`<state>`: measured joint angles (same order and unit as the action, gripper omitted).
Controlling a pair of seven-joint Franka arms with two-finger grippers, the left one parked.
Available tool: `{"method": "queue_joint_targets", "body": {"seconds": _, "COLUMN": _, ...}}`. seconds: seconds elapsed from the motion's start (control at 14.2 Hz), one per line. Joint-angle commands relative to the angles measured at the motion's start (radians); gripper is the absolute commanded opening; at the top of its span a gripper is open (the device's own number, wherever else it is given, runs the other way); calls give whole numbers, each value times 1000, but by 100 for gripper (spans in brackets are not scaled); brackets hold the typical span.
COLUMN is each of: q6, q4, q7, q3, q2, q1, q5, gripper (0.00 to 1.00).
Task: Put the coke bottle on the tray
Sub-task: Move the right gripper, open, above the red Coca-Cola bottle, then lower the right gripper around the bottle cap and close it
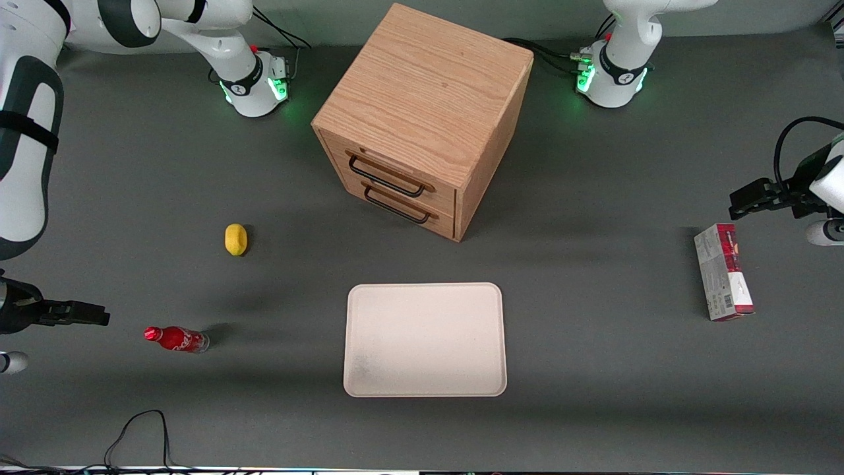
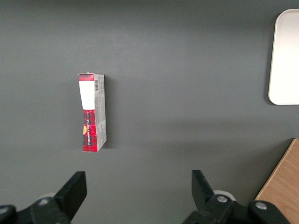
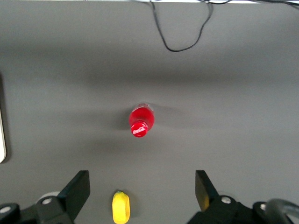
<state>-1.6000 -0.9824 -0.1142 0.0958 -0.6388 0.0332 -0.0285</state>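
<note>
The coke bottle (image 1: pixel 177 339), small and red with a red cap, stands upright on the grey table toward the working arm's end. The right wrist view shows it from above (image 3: pixel 141 120). The cream-white tray (image 1: pixel 425 340) lies flat in front of the cabinet, apart from the bottle, with nothing on it; its rim shows in the right wrist view (image 3: pixel 2 130) and the left wrist view (image 2: pixel 285 60). My right gripper (image 1: pixel 91 314) hovers high above the table beside the bottle, open and empty (image 3: pixel 141 189). Its fingers (image 3: pixel 78 189) are spread wide.
A yellow lemon (image 1: pixel 235 239) (image 3: pixel 120 206) lies farther from the front camera than the bottle. A wooden two-drawer cabinet (image 1: pixel 422 119) stands mid-table. A red-and-grey carton box (image 1: pixel 723 272) (image 2: pixel 92 114) lies toward the parked arm's end. A black cable (image 1: pixel 135 435) (image 3: pixel 180 32) loops near the front edge.
</note>
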Motion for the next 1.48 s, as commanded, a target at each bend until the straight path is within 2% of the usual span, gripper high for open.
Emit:
{"method": "queue_joint_targets", "body": {"seconds": 0.0, "q6": 3, "q4": -23, "q7": -77, "q3": -1, "q2": -33, "q1": 1, "q5": -17, "gripper": 100}}
{"method": "queue_joint_targets", "body": {"seconds": 0.42, "q6": -325, "q4": -268, "q7": -65, "q3": -1, "q2": -33, "q1": -36, "q5": -21, "gripper": 100}}
{"method": "queue_joint_targets", "body": {"seconds": 0.64, "q6": -377, "q4": -266, "q7": -64, "q3": -2, "q2": -77, "q1": -32, "q5": -25, "gripper": 100}}
{"method": "queue_joint_targets", "body": {"seconds": 1.41, "q6": -370, "q4": -335, "q7": -82, "q3": 2, "q2": -55, "q1": -22, "q5": -34, "gripper": 100}}
